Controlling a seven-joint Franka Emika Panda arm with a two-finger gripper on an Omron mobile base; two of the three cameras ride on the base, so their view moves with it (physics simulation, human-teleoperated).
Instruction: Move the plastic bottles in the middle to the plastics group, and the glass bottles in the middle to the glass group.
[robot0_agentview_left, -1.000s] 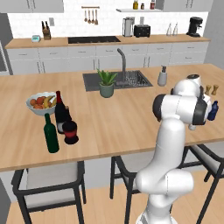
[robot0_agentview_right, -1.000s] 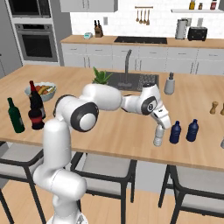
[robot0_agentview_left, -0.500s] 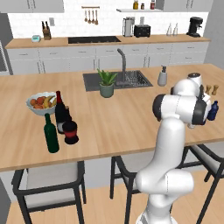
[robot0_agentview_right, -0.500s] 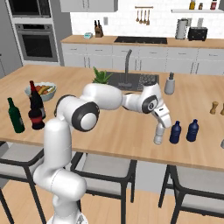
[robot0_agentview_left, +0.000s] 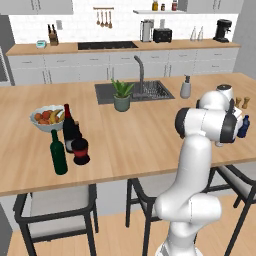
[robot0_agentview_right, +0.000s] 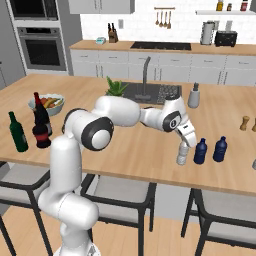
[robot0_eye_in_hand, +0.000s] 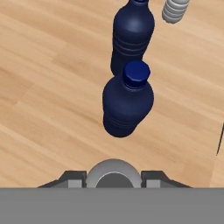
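Hand (robot0_agentview_right: 184, 145) of the white arm hung directly over the clear whitish bottle (robot0_agentview_right: 183, 153) at the right end of the wooden tabletop (robot0_agentview_right: 125, 145), its fingers down around the bottle's pale cap. Whether they gripped the bottle or merely straddled it could not be told: the hand's camera showed only a grey rounded top between two dark finger tips at the bottom edge, and the right base camera showed the fingers merging with the cap.

That bottle stood upright, long axis vertical, just beside a dark blue bottle (robot0_agentview_right: 200, 151), with a second dark blue bottle (robot0_agentview_right: 219, 149) a little farther right; the three formed a short row. Seen from the hand, the nearer blue bottle (robot0_eye_in_hand: 128, 100) and the farther one (robot0_eye_in_hand: 132, 37) lay straight ahead, so any lift appeared to call for a straight vertical pull to avoid knocking them.

Well apart, at the far left end, the squat black red-banded bottle (robot0_agentview_left: 80, 149) stood touching or nearly touching the labelled wine bottle (robot0_agentview_left: 68, 126), with the green wine bottle (robot0_agentview_left: 58, 153) just in front and a fruit bowl (robot0_agentview_left: 46, 117) behind.

From the left base camera the arm's own bulk covered the clear bottle, leaving only its base visible, with one blue bottle almost wholly in view.
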